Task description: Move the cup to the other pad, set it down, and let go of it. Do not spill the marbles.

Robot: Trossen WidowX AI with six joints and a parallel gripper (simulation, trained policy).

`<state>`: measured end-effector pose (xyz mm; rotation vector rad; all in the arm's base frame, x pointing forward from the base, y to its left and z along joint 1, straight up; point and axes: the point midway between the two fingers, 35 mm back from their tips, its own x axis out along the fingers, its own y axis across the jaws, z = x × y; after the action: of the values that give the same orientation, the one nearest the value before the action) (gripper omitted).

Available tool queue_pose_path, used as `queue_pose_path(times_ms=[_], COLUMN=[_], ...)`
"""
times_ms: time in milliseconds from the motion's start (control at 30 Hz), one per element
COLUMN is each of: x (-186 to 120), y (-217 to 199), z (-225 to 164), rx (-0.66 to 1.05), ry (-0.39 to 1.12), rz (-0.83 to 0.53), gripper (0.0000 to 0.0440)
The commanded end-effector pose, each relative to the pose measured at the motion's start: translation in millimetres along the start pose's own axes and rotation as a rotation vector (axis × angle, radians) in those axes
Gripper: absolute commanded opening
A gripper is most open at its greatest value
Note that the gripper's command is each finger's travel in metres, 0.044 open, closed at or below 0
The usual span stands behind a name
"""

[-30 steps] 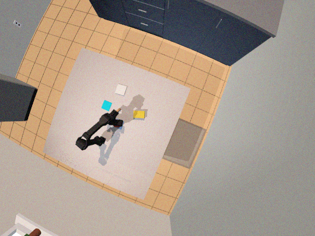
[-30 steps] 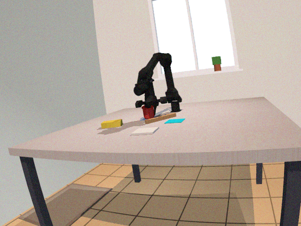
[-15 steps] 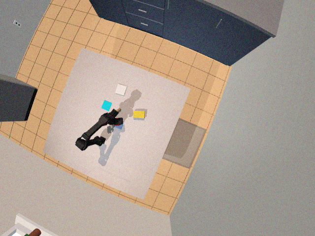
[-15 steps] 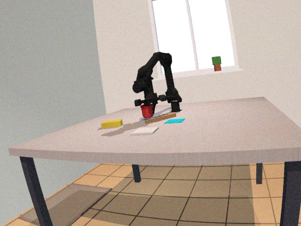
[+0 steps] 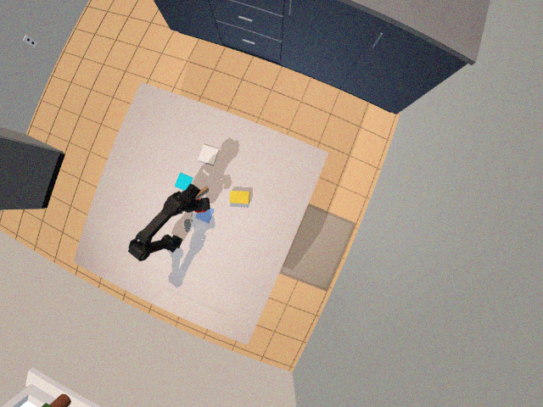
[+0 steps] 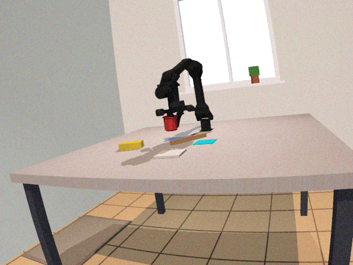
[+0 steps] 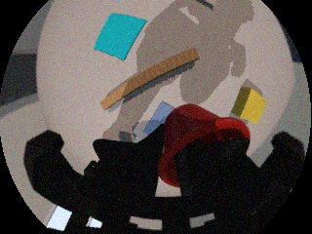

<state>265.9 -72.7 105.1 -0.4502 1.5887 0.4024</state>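
a red cup (image 5: 200,211) (image 6: 170,123) (image 7: 187,122) hangs above the tabletop (image 5: 144,289) (image 6: 242,159) (image 7: 68,88), its wall clamped between the fingers of the black gripper (image 6: 171,114) (image 7: 167,127), one finger reaching inside the mouth. the grip by the wall probably serves to carry the cup mouth up, so the marbles stay in; whether any are inside is hard to make out from these angles. taking the wooden bar (image 5: 202,192) (image 6: 188,138) (image 7: 151,78) as landmark, the blue pad (image 5: 204,214) (image 6: 174,139) (image 7: 158,117) lies on one side of it, near the raised cup, and the cyan pad (image 5: 183,181) (image 6: 204,142) (image 7: 120,35) on the other, likely the destination. the bar stands between them as a low barrier, which would explain the lift. a yellow block (image 5: 239,197) (image 6: 130,144) (image 7: 250,105) sits apart on the bar's blue-pad side; a white square (image 5: 208,153) (image 6: 170,154) lies beyond the bar's end.
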Motion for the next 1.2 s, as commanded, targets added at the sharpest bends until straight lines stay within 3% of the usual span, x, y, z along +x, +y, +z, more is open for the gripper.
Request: queue_pose_path(times_ms=[0,500,1167], x=[-14,-33,-29], y=[0,12,50], z=[9,55,123], rx=[-0.025,-0.094,-0.169], ry=[-0.027,-0.109,-0.207], rz=[-0.024,-0.091,-0.125], gripper=[0.0,0.0,0.0])
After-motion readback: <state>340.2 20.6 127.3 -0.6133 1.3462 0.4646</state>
